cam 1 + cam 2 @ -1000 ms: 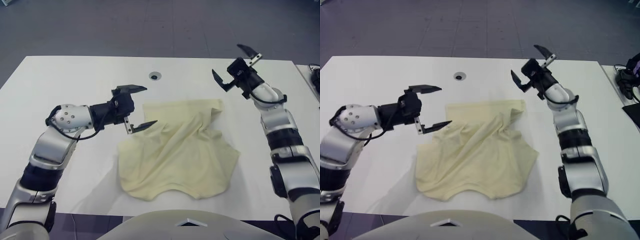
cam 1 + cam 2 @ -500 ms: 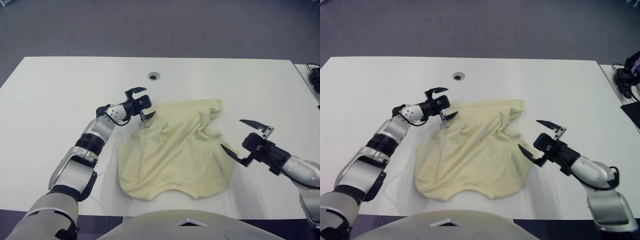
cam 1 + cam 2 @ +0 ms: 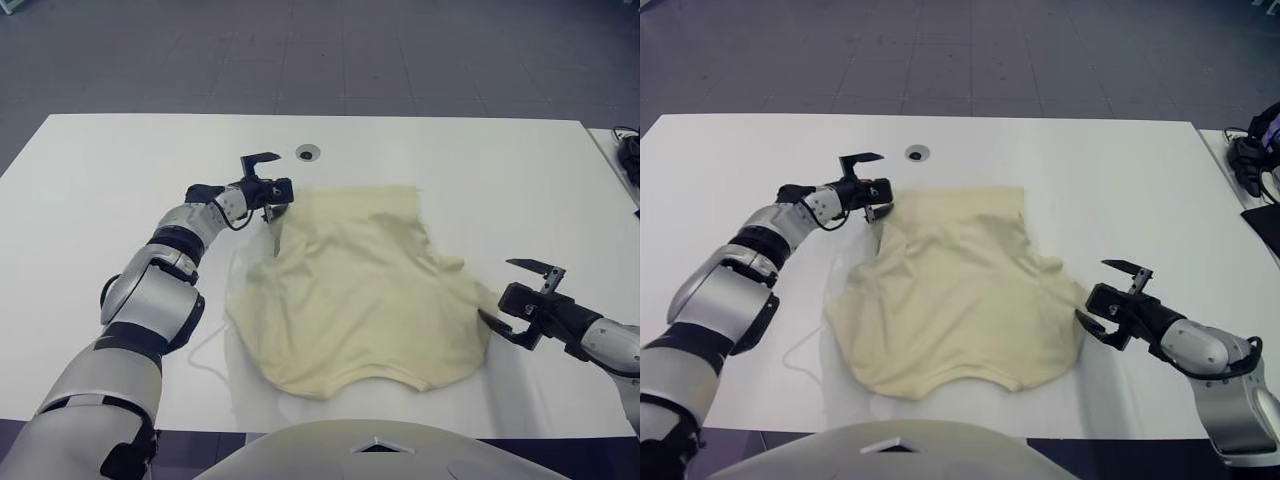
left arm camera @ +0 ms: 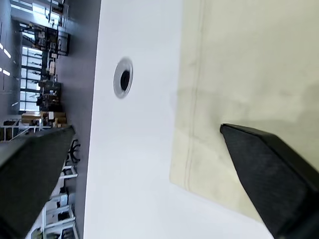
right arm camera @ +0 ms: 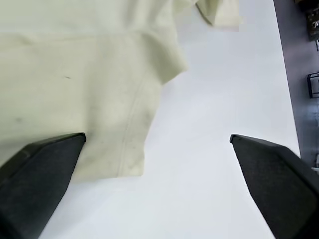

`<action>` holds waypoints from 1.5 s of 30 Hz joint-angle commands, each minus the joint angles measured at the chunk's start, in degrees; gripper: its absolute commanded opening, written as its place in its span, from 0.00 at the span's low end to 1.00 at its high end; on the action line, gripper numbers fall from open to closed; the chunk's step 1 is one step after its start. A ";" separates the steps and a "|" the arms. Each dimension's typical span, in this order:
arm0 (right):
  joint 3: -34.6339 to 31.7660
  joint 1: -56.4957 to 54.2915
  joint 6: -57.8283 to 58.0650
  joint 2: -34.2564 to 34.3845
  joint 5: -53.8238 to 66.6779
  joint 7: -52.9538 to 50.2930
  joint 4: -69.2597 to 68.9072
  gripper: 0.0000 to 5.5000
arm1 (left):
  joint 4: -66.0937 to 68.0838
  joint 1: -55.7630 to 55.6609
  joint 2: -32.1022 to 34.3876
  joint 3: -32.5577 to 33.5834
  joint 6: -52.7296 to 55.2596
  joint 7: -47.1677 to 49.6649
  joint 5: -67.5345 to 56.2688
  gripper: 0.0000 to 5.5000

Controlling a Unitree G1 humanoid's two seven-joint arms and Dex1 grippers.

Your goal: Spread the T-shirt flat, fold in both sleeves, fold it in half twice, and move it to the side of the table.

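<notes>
A pale yellow T-shirt [image 3: 360,290] lies spread but wrinkled on the white table [image 3: 110,170]. My left gripper [image 3: 268,200] is open at the shirt's far left corner, beside the hem. In the left wrist view the hem corner [image 4: 199,164] lies between the spread fingers [image 4: 274,169], one finger over the cloth. My right gripper [image 3: 512,293] is open at the shirt's near right edge. The right wrist view has a sleeve edge [image 5: 124,154] lying between its fingers [image 5: 40,169], close to the table.
A round cable hole [image 3: 309,152] sits in the table just behind the left gripper. Dark objects [image 3: 1252,160] lie off the table's right edge. Bare table surrounds the shirt on the left, far and right sides.
The left gripper moved toward the far side of the table and the shirt's bunched upper part is now flatter. The right gripper came down from the far right to the shirt's near right edge.
</notes>
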 commanded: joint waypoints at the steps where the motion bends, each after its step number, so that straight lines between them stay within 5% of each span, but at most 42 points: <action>1: 0.19 2.99 10.38 0.52 4.46 5.07 -5.32 0.98 | 2.96 -1.89 0.23 -0.37 2.93 0.08 2.60 0.98; 7: 0.04 -0.46 21.40 -4.05 7.12 9.13 -10.32 0.98 | 4.22 -2.90 -0.65 -0.55 5.06 1.07 4.25 0.98; 13: 1.39 -21.40 31.84 -6.39 15.57 12.58 -10.43 0.98 | 4.75 -4.05 -0.96 -0.16 5.74 3.32 5.36 0.98; 16: 7.78 -38.10 32.42 -0.65 17.79 10.73 -4.48 0.98 | 4.56 -5.77 -1.44 0.63 5.14 6.34 5.11 0.98; 24: 22.18 -59.50 3.06 21.28 5.68 -6.45 39.12 0.98 | -1.10 -11.81 0.67 6.86 -10.21 6.25 -0.74 0.98; 29: 23.96 -69.29 -11.08 29.39 1.24 -15.83 65.42 0.98 | -27.86 12.21 11.67 12.65 -13.93 -11.76 -16.50 0.98; 36: 21.88 -73.20 -18.95 31.12 -0.24 -23.60 81.21 0.98 | -77.42 47.70 24.04 22.06 4.46 -18.31 -29.66 0.98; 45: 21.63 -74.67 -26.24 32.58 0.75 -24.39 87.02 0.98 | -97.90 69.49 29.69 33.91 14.90 -24.06 -31.45 0.98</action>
